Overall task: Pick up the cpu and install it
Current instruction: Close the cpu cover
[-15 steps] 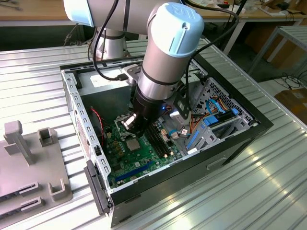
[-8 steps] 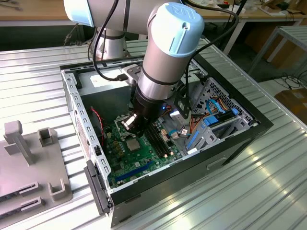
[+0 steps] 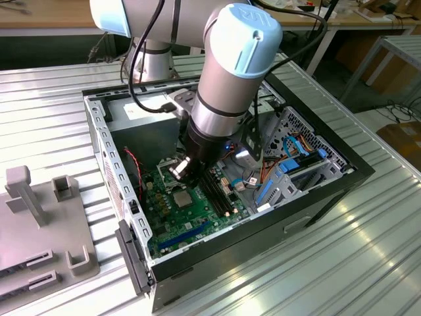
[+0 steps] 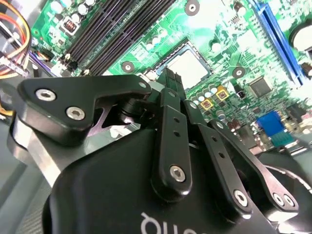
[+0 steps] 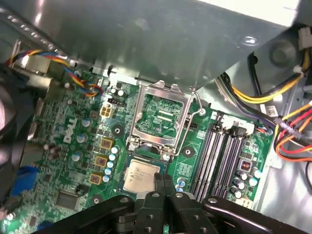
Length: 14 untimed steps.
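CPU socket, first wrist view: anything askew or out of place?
Nothing looks damaged or askew. The cpu lies flat and square in place. The one thing to note is that the load plate is flipped open beside it, so the chip is not clamped down. The gripper is shut, its tips at the chip's edge.

The ribbed metal surface (image 3: 355, 263) carries an open black computer case (image 3: 263, 245) and, at the exterior view's left, a grey fixture (image 3: 36, 240).
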Each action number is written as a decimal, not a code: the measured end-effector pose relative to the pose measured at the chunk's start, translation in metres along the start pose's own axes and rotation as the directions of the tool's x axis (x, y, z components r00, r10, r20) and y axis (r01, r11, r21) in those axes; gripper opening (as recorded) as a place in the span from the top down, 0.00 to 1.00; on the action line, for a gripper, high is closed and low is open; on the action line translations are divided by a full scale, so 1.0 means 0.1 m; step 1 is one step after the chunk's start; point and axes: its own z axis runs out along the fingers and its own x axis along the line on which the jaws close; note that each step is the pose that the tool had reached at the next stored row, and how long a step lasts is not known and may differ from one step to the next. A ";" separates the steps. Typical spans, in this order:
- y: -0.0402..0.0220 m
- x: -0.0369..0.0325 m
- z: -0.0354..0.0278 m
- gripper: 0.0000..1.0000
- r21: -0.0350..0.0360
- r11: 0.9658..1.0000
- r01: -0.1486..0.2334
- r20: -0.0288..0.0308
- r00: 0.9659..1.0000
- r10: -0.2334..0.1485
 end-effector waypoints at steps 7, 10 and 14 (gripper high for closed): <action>-0.006 -0.017 0.000 0.89 0.002 0.989 0.146 -0.008 0.989 -0.146; -0.010 -0.029 -0.001 0.89 0.003 0.980 0.197 -0.011 0.980 -0.197; -0.007 -0.051 -0.001 0.89 0.003 0.973 0.230 -0.013 0.973 -0.230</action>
